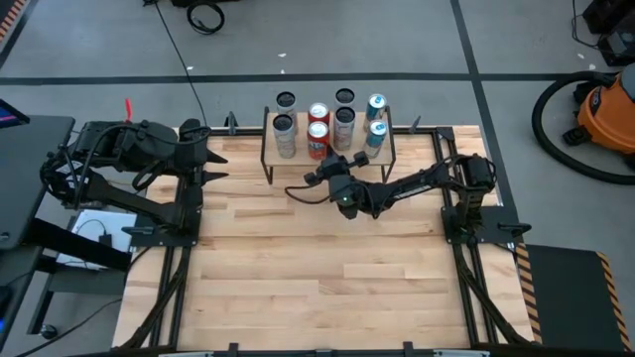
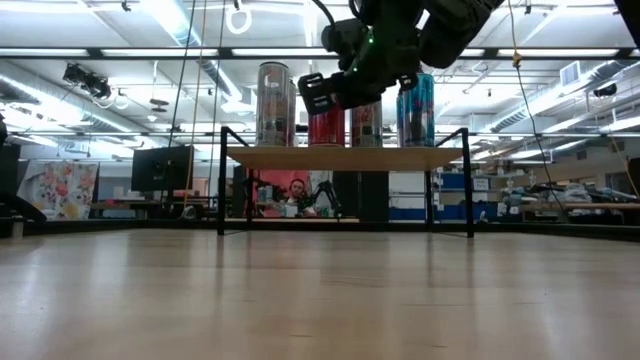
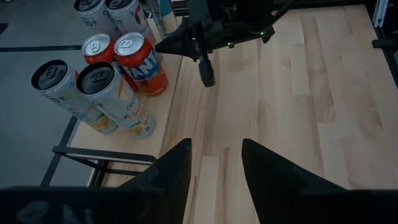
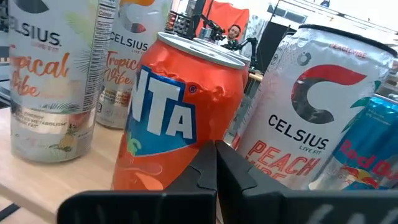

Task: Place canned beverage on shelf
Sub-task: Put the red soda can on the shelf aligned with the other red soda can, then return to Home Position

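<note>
Right claw [image 1: 322,177], matte black, hangs in front of the shelf [image 1: 382,151] at the end of an arm stretched low across the table [image 1: 298,258]; its fingers sit pressed together, holding nothing, just short of the orange can [image 4: 177,112]. That can, a smooth aluminium cylinder with a dented shoulder, shows the letters "NTA" in white on blue. It stands upright on the shelf's pale wooden board, carried on thin black metal legs. Beside it stands a white can [image 4: 311,118] printed "CELSIUS" and "PEACH"; 2 more white cans [image 4: 53,74] read "CELSIUS Tropical Vibe", and a blue can [image 4: 373,146] reads "Red Bull". Left claw [image 1: 213,164] rests folded at the table's left edge, its 2 dark fingers [image 3: 177,171] spread.
</note>
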You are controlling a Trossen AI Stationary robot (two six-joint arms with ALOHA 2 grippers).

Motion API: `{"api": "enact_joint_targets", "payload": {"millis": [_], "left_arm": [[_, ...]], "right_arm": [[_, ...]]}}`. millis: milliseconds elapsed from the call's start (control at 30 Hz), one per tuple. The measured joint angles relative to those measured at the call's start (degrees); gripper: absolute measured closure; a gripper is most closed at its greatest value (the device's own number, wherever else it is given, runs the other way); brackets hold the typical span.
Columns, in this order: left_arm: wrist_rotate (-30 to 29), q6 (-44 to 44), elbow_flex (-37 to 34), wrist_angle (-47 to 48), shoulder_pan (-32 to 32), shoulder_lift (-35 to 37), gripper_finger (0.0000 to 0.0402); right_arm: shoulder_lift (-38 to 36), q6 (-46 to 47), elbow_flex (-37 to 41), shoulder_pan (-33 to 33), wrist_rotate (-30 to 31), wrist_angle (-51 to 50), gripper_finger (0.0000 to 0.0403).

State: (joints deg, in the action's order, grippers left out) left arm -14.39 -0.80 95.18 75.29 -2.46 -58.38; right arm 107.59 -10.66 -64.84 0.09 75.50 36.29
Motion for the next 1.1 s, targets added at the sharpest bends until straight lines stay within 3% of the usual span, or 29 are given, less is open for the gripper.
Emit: {"api": "enact_joint_targets", "payload": {"millis": [167,267,400,467,533,967,1100], "left_arm": [[0.0,0.0,0.0,0.3,0.0,0.0,0.0251],[0.0,-0.2,0.0,1.5,0.0,0.0,0.0251],[-1.3,0.0,0.0,3.0,0.0,0.0,0.0251],[-2.9,0.0,0.0,2.6,0.0,0.1,0.0251],[-3.6,0.4,-0.1,2.5,0.0,0.8,0.0251],[-4.2,4.6,-0.2,3.1,0.0,11.4,0.0251],[-4.5,4.7,-6.5,1.4,0.0,17.6,0.0251]], "right_arm": [[0.0,-5.0,0.0,2.3,5.2,1.8,0.0400],[0.0,-13.0,0.0,3.7,9.3,7.7,0.0400],[0.0,-33.1,0.0,5.9,14.6,24.5,0.0400],[0.0,-42.4,0.0,7.3,14.3,35.8,0.0400],[-1.2,-45.9,0.2,8.8,12.5,41.4,0.0400],[-27.4,-51.3,10.7,17.2,5.8,34.2,0.0400],[-39.0,-52.0,17.1,19.9,4.1,34.4,0.0400]]}}
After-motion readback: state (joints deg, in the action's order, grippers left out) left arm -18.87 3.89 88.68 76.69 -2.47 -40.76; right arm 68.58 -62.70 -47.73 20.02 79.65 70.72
